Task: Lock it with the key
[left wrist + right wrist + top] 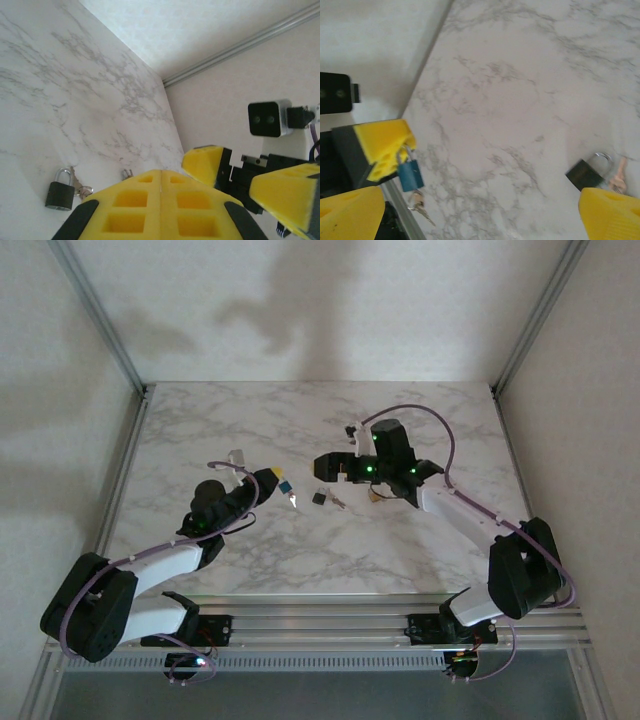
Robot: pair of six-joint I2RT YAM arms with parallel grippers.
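The left gripper (272, 478) has its yellow fingers (160, 205) pressed together, and from the right wrist camera they are pinched on the shackle of a blue padlock (410, 172). The padlock hangs off the fingertips, clear of the desk (250, 420), with its own key (421, 209) dangling just under the body. Seen from above, this gripper sits a little to the 9 o'clock side of the desk's middle and points toward 3 o'clock, with the blue padlock at its tip. Just beyond that, at about 4 o'clock from the blue padlock, a black padlock (320, 497) lies flat on the marble with its shackle toward the far side. A small bunch of keys (338, 503) touches it on the 3 o'clock side. I cannot tell whether any of those keys sits in the lock. At about 1 o'clock from the black padlock, close to it but not touching, is the right gripper (335, 470). It points back toward 9 o'clock with its fingers spread wide and nothing between them. The two grippers face each other across the black padlock, near one another but apart. Farther out there is bare grey-veined marble, edged by metal rails and pale walls.
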